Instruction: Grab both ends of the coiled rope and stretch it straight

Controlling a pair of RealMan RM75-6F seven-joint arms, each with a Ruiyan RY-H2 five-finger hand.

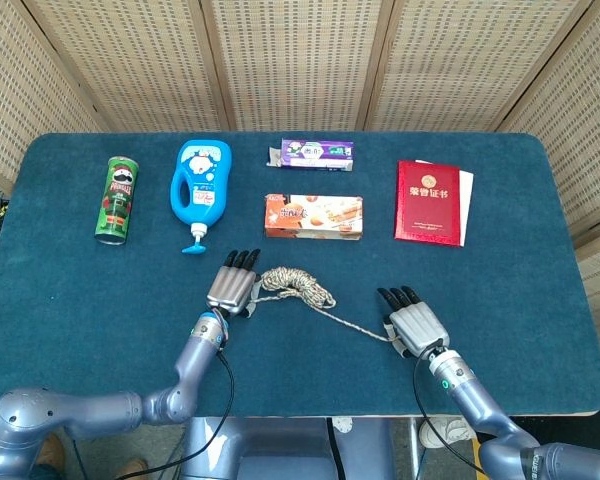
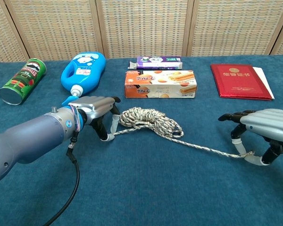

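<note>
Table (image 1: 540, 300): dark blue cloth top, filling most of the head view.
Chip can (image 1: 115, 199): green, lying at upper left.
Blue bottle (image 1: 200, 188): lying right of the can, nozzle toward the bottom.
Purple box (image 1: 317, 153): upper centre.
Orange biscuit box (image 1: 313, 216): just below the purple box.
Red booklet (image 1: 427, 201): upper right, lying on a white sheet.
Wicker screens (image 1: 280, 60): behind the table.

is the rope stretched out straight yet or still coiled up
Mostly still coiled. The rope lies bunched beside the left robot hand; only one strand runs out to the right robot hand.
</note>
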